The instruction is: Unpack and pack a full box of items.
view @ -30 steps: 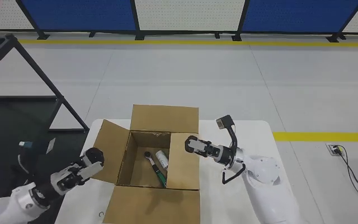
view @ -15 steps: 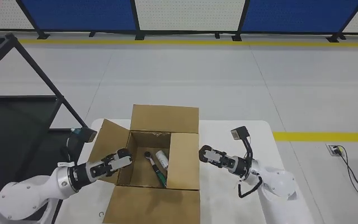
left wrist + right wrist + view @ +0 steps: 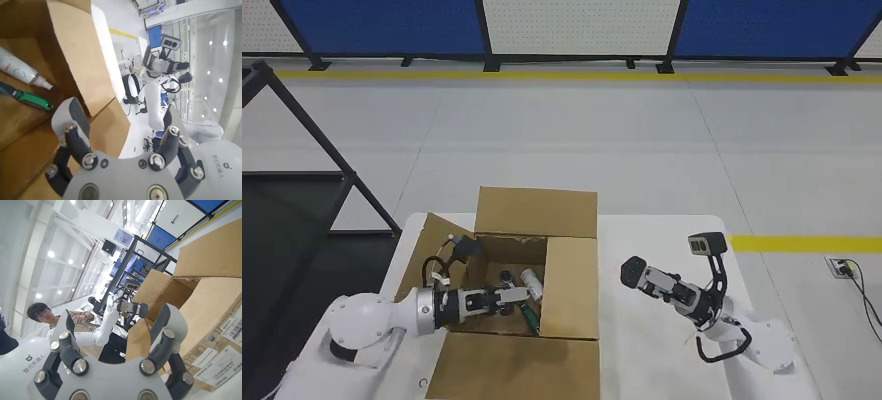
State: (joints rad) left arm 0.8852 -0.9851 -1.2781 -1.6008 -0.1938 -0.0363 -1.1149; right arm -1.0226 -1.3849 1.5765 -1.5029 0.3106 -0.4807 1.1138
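The cardboard box [image 3: 537, 210] stands open on the white table [image 3: 662, 235], the left and near flaps folded outward, the right one leaning in over the opening. The near flap is cut off by the edge of the top view. On its floor lie a white bottle [image 3: 532, 281] and, just beside it, a green-handled tool [image 3: 529, 318]. A dark-headed tool [image 3: 506, 277] lies next to the bottle, with its shaft partly covered by the arm above it. What kind of tool it is cannot be made out.

The left wrist view shows the bottle [image 3: 17, 66] with its nozzle pointing toward the box's inner corner. The green handle [image 3: 32, 99] lies close beneath the nozzle, and its working end is cut off at the frame edge. The rest of the box floor is hidden behind the walls [image 3: 71, 47].

The left gripper [image 3: 504, 297] reaches over the box's left side and hangs inside the box above the items. Its fingers [image 3: 75, 108] are spread apart with nothing between them. It touches none of the items.

The right gripper [image 3: 634, 270] hovers over the table to the right of the box, apart from the right flap. In its own wrist view the right gripper [image 3: 117, 315] has its fingers spread wide and holds nothing. It faces the box's outer wall [image 3: 208, 306], and the left gripper [image 3: 140, 310] shows farther off at the box's rim.
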